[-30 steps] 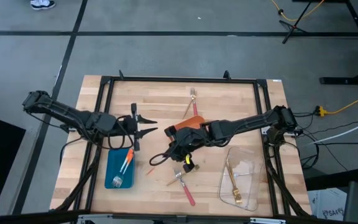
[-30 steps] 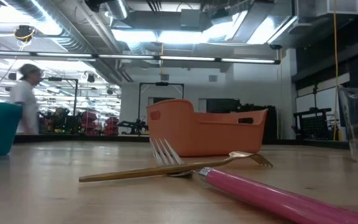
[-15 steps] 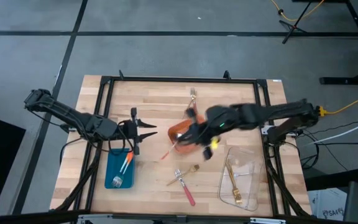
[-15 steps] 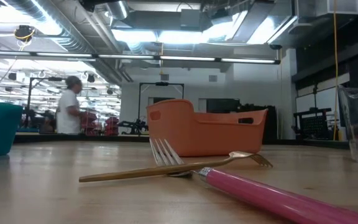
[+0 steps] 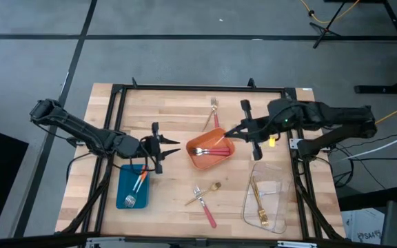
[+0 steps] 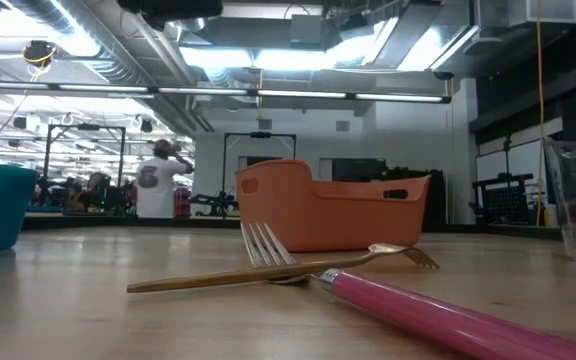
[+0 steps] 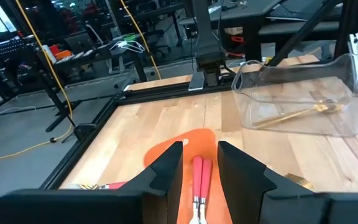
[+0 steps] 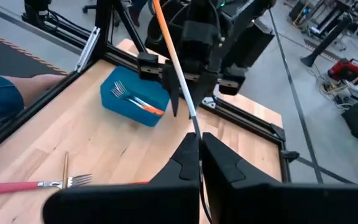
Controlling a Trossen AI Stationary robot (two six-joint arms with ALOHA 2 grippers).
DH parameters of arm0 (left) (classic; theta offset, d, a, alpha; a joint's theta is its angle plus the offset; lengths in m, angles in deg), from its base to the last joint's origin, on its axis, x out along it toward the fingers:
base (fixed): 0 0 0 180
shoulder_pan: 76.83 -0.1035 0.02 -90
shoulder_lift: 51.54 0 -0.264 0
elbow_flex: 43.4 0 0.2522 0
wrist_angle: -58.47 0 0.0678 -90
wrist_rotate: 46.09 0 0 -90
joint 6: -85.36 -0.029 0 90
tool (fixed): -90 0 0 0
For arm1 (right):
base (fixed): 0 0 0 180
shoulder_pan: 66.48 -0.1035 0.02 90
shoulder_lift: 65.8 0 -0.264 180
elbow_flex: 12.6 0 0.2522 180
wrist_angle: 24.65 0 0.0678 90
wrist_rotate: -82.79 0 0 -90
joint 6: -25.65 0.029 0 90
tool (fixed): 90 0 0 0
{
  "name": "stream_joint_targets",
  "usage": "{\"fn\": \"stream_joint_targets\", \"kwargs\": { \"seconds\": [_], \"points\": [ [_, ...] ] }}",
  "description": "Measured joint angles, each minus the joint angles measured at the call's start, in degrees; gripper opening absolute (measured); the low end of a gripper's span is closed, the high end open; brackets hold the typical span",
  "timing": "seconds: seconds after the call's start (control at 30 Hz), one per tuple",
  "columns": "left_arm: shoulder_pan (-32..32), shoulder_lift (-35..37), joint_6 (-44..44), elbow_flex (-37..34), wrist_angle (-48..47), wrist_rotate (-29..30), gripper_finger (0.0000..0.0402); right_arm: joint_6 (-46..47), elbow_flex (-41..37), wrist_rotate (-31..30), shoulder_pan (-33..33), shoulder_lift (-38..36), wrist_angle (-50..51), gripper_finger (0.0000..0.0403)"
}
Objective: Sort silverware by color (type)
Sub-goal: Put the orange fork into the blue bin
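My right gripper [image 5: 231, 131] [image 8: 199, 149] hovers just past the orange tray's [image 5: 211, 149] far right side, shut on an orange-handled fork [image 8: 169, 50]. My left gripper [image 5: 176, 143] [image 7: 197, 171] is open and empty between the blue tray [image 5: 133, 187] and the orange tray, pointing at the latter. Pink-handled forks [image 7: 197, 180] lie in the orange tray, orange-handled forks [image 8: 143, 102] in the blue tray, and a gold fork [image 5: 259, 200] in the clear tray [image 5: 267, 196]. A gold fork [image 6: 268, 272] and a pink-handled fork [image 6: 418, 310] lie crossed on the table. Two more forks [image 5: 212, 114] lie near the far edge. My right gripper pinches the fork's silver shaft [image 8: 194, 127] between its two fingers, just below the orange handle. The fingers point toward the table's left. The fork sticks out past the fingertips with its handle end away from the gripper, lifted clear of the table and trays.
A black frame [image 5: 198, 88] runs round the wooden table top. The crossed forks [image 5: 202, 200] lie near the front, between the blue and clear trays. A person walks in the room behind the table [image 6: 158, 185].
My right gripper has risen from the table's middle and swung toward the far right, carrying the orange-handled fork clear of the table and uncovering the orange tray. My left gripper has crept a little toward the right.
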Motion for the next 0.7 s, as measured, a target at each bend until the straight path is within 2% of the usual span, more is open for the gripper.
{"fn": "stream_joint_targets", "kwargs": {
  "seconds": [0.17,0.33,0.43,0.5,0.63,0.7],
  "points": [
    [-1.1,-4.3,0.0,0.0,5.3,-0.4,0.0094,2.3,-17.7,1.6,2.6,-7.1,-17.3,0.0000],
    [-2.4,-9.7,-0.4,0.0,14.3,-0.5,0.0094,8.2,-35.7,9.0,7.7,-9.9,-42.6,0.0000],
    [-3.3,-12.9,-0.5,0.0,19.9,-0.6,0.0094,14.0,-44.9,14.3,10.3,-8.7,-60.7,0.0000],
    [-3.8,-14.9,-0.5,0.0,23.9,-0.5,0.0094,17.5,-49.7,15.4,11.2,-6.9,-70.6,0.0000],
    [-4.6,-19.0,-0.9,0.0,33.9,-0.7,0.0094,20.5,-55.1,15.5,11.2,-2.5,-82.9,0.0000],
    [-5.3,-20.7,-1.0,0.0,37.9,-2.8,0.0094,21.5,-55.7,15.6,11.0,-0.1,-86.3,0.0000]
  ]
}}
